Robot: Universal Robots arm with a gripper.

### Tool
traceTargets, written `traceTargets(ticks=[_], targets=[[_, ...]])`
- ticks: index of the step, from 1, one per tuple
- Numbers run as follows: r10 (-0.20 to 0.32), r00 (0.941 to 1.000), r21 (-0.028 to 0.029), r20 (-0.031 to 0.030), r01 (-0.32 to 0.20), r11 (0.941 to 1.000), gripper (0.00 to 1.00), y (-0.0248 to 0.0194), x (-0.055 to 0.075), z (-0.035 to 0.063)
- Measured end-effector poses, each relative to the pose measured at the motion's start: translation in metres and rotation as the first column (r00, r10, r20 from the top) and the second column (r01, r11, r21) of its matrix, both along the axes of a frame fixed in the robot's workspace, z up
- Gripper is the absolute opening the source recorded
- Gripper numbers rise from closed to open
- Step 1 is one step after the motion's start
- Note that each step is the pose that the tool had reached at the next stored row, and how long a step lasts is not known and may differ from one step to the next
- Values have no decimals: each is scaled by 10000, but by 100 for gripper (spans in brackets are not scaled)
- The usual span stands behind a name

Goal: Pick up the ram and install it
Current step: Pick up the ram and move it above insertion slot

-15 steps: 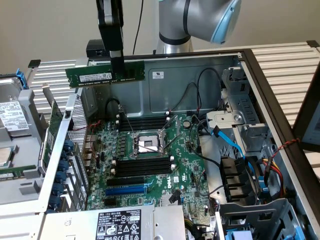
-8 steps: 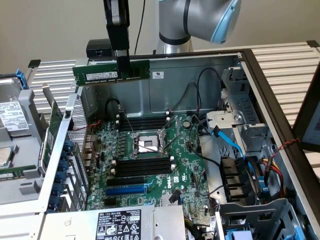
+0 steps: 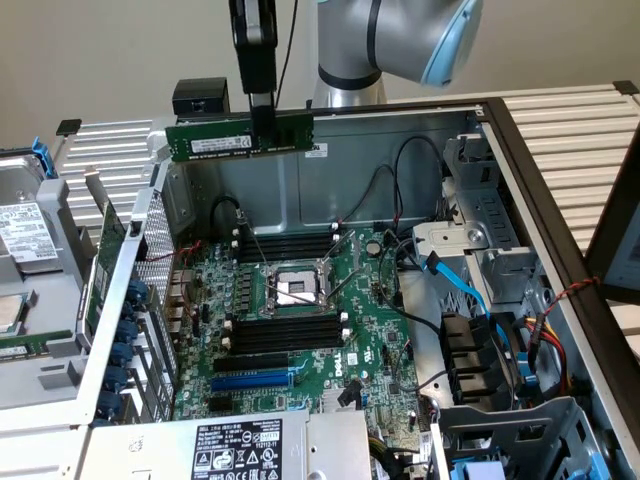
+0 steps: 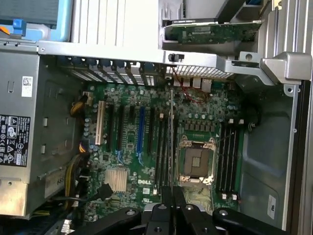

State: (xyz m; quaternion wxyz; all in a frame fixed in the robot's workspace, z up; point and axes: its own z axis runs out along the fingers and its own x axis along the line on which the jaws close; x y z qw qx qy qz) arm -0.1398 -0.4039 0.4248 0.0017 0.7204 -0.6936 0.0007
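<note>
Case: an open grey sheet-metal computer case lying on its side, its inside facing up.
Arm: the silver and blue robot arm hangs over the case's far wall.
Board: a green motherboard covers the case floor, with a square metal processor socket near its middle.
Slots: two banks of long black empty memory slots, one on each side of the socket; all run along the exterior view's left-right.
Stick: the ram, a long thin green circuit-board stick with a white label, is in the air at the level of the case's far rim, well above the board and touching no slot.
Tool: the black gripper comes straight down onto the stick.
Fingers: clamped on the ram, pinching its flat faces a little toward the exterior view's right of its middle.
Axis: the stick's long axis lies level and along the exterior view's left-right, so by my judgement it is close to parallel with the slots.
Offset: the slots lie below the stick. In the wrist view the stick shows edge-on as a thin line running out from the gripper, close to the bank beside the socket.
</note>
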Motion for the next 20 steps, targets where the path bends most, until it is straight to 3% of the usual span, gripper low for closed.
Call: traceTargets(ticks=[7,14,20], targets=[[-56,10000,0,37,56,10000,13,66,133,-10],[-505,9987,8,38,505,9987,13,73,179,-36],[-582,9983,16,40,582,9983,13,81,218,-97]])
